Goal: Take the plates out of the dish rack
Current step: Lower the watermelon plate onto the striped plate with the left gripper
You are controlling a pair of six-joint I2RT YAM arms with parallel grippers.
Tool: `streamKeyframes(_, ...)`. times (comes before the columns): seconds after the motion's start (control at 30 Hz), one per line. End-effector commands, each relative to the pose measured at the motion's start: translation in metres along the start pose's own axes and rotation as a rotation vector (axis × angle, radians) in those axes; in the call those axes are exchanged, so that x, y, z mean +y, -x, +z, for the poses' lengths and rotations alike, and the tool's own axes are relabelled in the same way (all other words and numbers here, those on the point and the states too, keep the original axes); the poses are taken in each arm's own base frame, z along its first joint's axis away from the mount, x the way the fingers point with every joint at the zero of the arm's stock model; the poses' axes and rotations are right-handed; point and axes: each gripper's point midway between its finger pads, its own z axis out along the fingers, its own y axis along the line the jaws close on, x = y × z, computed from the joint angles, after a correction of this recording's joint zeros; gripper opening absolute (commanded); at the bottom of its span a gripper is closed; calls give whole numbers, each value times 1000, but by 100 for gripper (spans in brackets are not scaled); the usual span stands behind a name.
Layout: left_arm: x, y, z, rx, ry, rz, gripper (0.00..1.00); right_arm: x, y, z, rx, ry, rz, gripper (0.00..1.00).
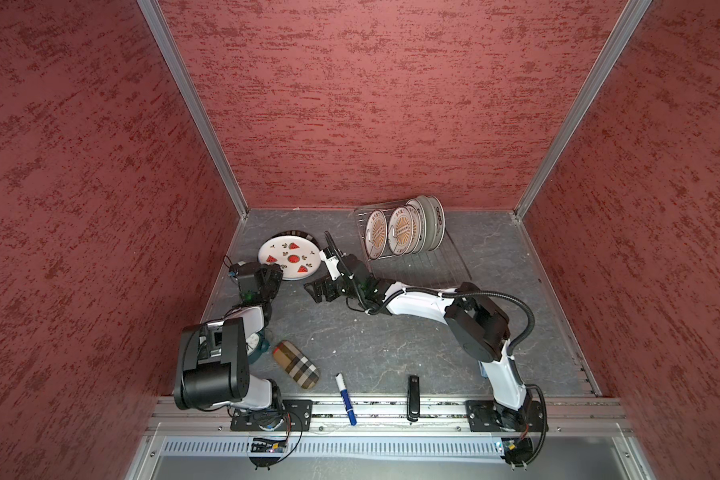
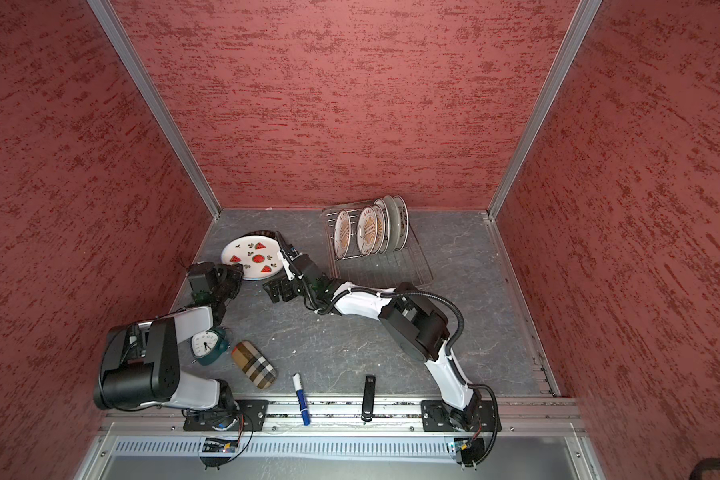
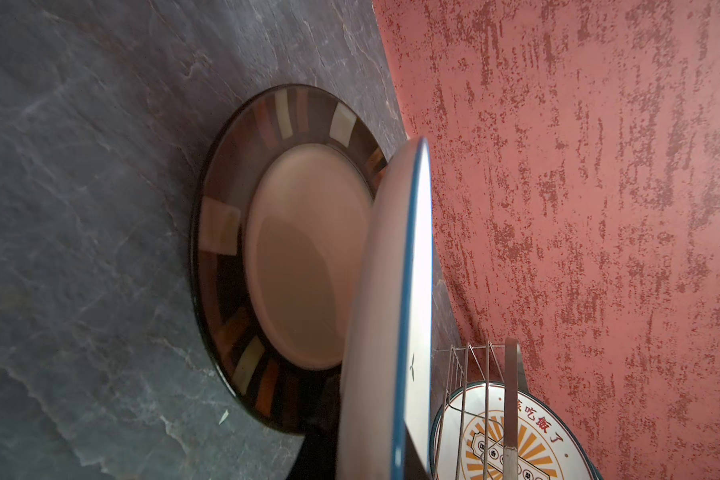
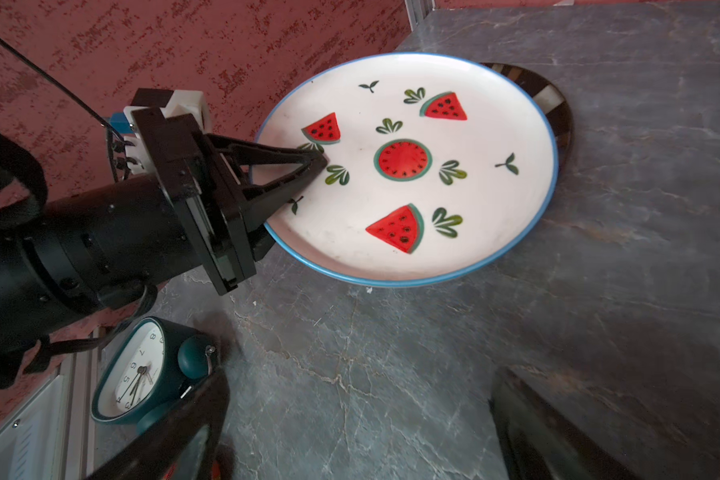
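One watermelon plate [image 1: 289, 257] is being gripped at its rim by the left pincer [image 4: 304, 174], over a dark-rimmed plate [image 3: 221, 232] on the table [image 1: 391, 340]. Other plates [image 1: 404, 230] are standing in the rack [image 1: 441, 259]. Likely stacking: lowering, then release, is needed. Right pincer [image 1: 320, 291] gaping, empty.

Soft overhead light; both top views are sharp but bow at the edges. Nearest the left gripper [image 4: 317, 161], the watermelon plate [image 3: 391, 311] blurs and glares white. The fingers [image 4: 175, 436] of the right gripper [image 4: 360, 382] loom dark and unfocused, with soft shadow beside them.
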Motion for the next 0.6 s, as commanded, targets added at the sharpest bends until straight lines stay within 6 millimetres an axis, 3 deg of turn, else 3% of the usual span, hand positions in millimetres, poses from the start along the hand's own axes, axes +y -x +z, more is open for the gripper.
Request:
streamKeyframes(0.0, -50, 23, -3, -66, -169, 32, 0, -10, 1, 8, -11, -59, -12, 99)
streamKeyframes(0.57, -27, 21, 18, -8, -140, -31, 0, -20, -2, 11, -5, -71, 22, 99)
